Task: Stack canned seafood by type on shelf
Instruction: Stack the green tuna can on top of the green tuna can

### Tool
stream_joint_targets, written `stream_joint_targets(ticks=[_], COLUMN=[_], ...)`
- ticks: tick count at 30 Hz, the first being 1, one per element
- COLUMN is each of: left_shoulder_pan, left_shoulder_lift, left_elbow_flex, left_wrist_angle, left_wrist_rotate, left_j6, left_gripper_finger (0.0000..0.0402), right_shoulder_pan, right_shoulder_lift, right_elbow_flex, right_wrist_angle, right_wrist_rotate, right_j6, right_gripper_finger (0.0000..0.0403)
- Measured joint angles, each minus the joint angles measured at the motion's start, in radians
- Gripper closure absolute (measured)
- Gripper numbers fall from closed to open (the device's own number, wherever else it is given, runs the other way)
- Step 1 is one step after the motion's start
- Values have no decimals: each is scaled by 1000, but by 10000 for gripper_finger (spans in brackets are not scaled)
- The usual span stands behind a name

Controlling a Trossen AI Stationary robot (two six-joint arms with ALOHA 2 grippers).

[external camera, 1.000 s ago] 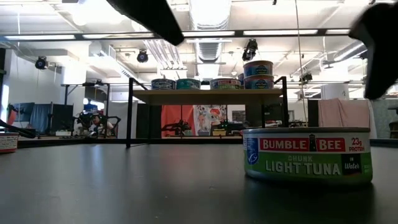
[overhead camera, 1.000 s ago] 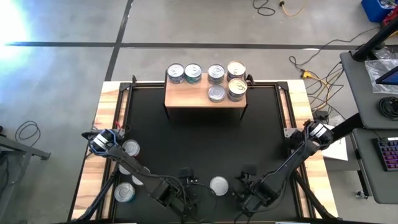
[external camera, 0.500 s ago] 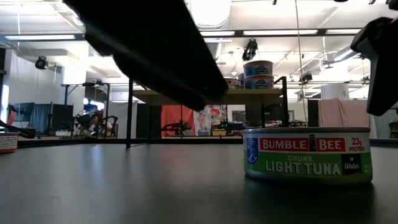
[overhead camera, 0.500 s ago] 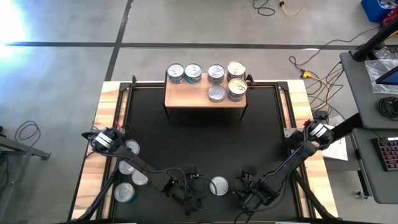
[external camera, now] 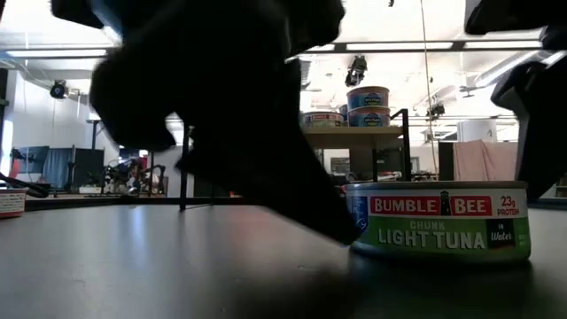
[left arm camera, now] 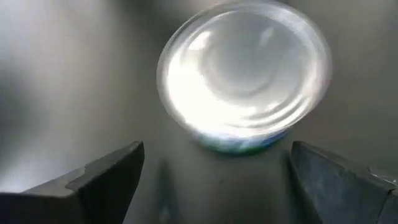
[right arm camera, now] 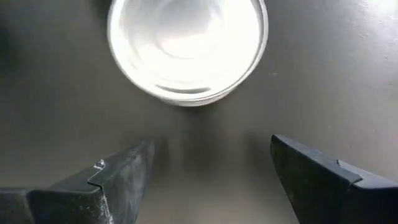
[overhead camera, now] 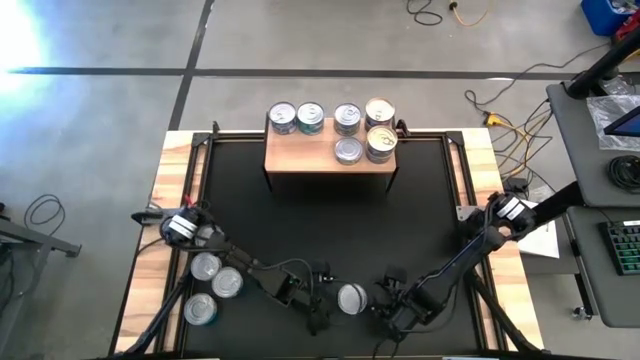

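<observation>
One canned-seafood tin (overhead camera: 352,298) with a shiny top and a green-and-red label (external camera: 440,220) stands on its base on the black mat near the front edge. My left gripper (overhead camera: 320,304) is open just to its left, and my right gripper (overhead camera: 386,302) is open just to its right. In each wrist view the tin (left arm camera: 242,74) (right arm camera: 186,43) lies ahead of the open fingers, not between them. The shelf (overhead camera: 330,152) at the far edge carries several tins; two pairs at its right end look stacked in the low view.
Four more tins (overhead camera: 205,267), (overhead camera: 227,283), (overhead camera: 200,310) stand on the mat at the near left, beside my left arm. The mat's wooden edges (overhead camera: 170,200) run along both sides. Bare mat lies between the shelf and the grippers.
My left gripper has come down and gone toward the table's right, up to the left side of the tin near the front edge. My right gripper has sunk a little toward the same tin. The tin has stayed where it was.
</observation>
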Motion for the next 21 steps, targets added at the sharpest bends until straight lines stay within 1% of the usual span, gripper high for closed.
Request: stream_joint_targets(ticks=[2,4,8,11,14,17,21], left_shoulder_pan=[11,14,20,34,41,40,40], left_shoulder_lift=[3,8,43,84,134,188,239], left_elbow_flex=[1,1,0,23,89,171,271], left_wrist_angle=[54,85,172,228,218,191,117], left_wrist_rotate=[68,109,116,111,97,91,98], left_j6=[27,48,70,51,51,58,116], left_gripper_finger=[10,10,10,10,9,9,8], right_shoulder_pan=[-4,-10,-24,-53,-78,-84,-84], right_shoulder_lift=[0,0,0,19,37,39,39], right_elbow_flex=[-14,-32,-93,-130,-140,-128,-115], right_wrist_angle=[25,64,234,322,330,315,283], right_wrist_rotate=[0,2,5,16,7,-9,-26], right_j6=[-6,-40,-94,-69,-70,-109,-136], right_gripper_finger=[92,95,101,106,110,111,104])
